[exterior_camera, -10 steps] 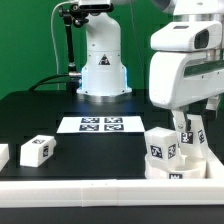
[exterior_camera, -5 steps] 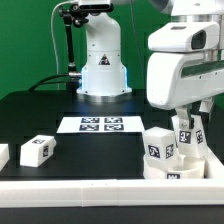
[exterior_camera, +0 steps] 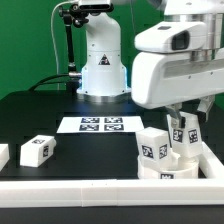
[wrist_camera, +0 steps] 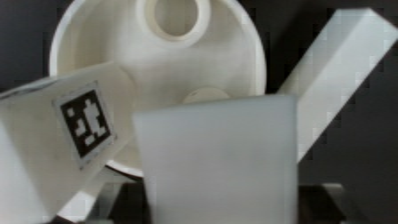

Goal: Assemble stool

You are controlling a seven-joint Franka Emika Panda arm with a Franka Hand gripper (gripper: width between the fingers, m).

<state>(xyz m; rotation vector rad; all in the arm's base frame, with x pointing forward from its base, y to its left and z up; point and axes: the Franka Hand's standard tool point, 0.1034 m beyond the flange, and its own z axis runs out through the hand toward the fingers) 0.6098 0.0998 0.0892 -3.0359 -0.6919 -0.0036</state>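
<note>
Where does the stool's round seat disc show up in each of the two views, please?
Exterior view: the seat disc lies low at the exterior view's right, beneath the gripper, partly hidden by legs.
Wrist view: the seat disc fills the background behind the held leg, its oval opening showing.
Shared landmark: the tagged leg beside the held leg.

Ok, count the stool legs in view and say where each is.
4. A loose leg lies at the exterior view's left; a cut-off leg sits at that edge; an upright leg stands by the seat disc; the gripper holds the fourth leg. More may be hidden.
</note>
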